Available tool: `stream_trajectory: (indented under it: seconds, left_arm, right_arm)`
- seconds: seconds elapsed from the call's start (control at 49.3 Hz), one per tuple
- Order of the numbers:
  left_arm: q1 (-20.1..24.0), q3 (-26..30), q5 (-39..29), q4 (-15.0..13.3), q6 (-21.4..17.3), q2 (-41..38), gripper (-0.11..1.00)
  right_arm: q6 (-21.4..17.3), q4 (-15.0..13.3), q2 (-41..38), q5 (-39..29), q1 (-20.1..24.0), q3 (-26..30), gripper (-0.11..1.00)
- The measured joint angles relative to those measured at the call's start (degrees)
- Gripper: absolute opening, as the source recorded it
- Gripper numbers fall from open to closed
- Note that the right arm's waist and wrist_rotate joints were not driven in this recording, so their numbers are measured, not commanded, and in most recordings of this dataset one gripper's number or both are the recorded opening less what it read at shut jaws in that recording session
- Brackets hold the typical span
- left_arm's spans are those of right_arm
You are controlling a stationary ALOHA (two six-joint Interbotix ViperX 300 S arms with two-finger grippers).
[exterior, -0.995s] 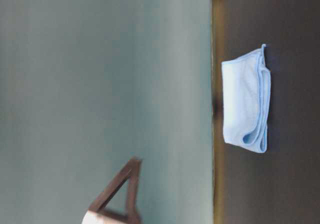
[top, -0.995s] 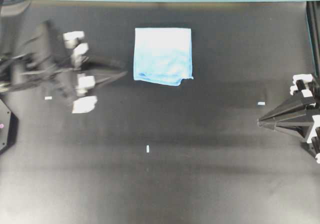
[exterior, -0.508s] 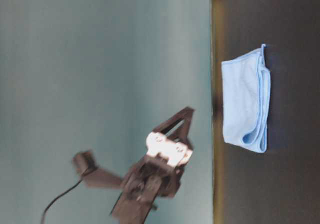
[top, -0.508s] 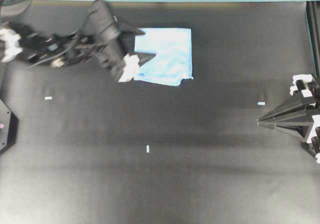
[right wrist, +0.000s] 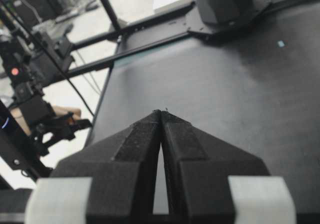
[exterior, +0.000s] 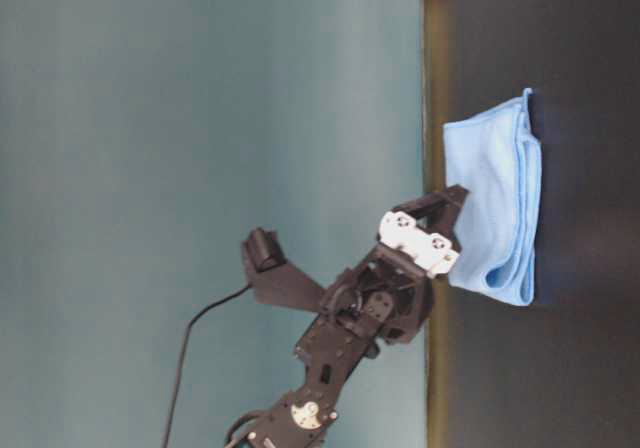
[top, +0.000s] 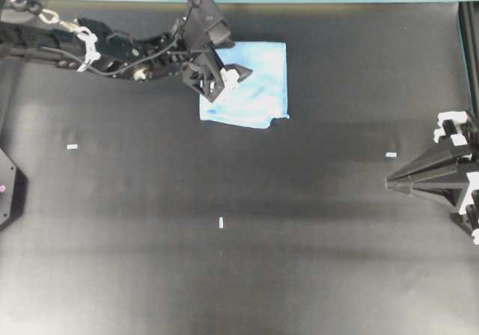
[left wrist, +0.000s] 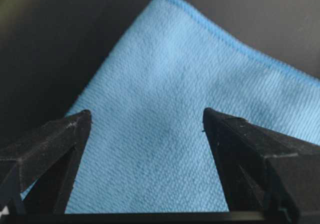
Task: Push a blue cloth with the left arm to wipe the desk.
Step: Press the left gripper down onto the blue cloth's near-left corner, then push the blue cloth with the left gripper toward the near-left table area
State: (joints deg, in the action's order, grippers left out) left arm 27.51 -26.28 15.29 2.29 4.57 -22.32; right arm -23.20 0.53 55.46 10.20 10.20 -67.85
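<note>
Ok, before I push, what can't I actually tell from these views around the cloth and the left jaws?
- Contact: whether the left gripper touches the blue cloth. The overhead view gives no height, and the left wrist view cuts off the fingers' lower parts.
- The cloth's far-left corner in the overhead view, hidden under the left arm.
- The desk under the cloth: covered in every view.
- The right gripper is shut, but its arm is cut off by the overhead view's edge.

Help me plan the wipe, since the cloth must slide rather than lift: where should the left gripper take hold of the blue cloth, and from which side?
Probably from above, near the blue cloth's left part, where the left gripper hovers open, fingers straddling flat fabric. The cloth lies folded flat on the desk, so pressing down onto its top face should suit pushing better than pinching an edge.
</note>
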Motion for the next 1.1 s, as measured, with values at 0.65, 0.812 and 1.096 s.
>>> stream_trajectory:
  seconds: [0.65, 0.812, 1.096]
  left_arm:
    - [-0.7, -3.3, -5.9, 0.0, 0.7, 1.0, 0.87]
    - [-2.1, -7.4, -4.0, 0.1, 0.6, 3.1, 0.87]
    - [-6.2, -14.9, -2.5, 0.0, 0.6, 7.6, 0.87]
  right_arm:
    - [0.1, 0.0, 0.0, -0.1, -0.1, -0.2, 0.01]
    - [0.0, 0.0, 0.1, -0.1, 0.0, -0.3, 0.01]
    - [0.1, 0.1, 0.0, -0.1, 0.0, -0.4, 0.01]
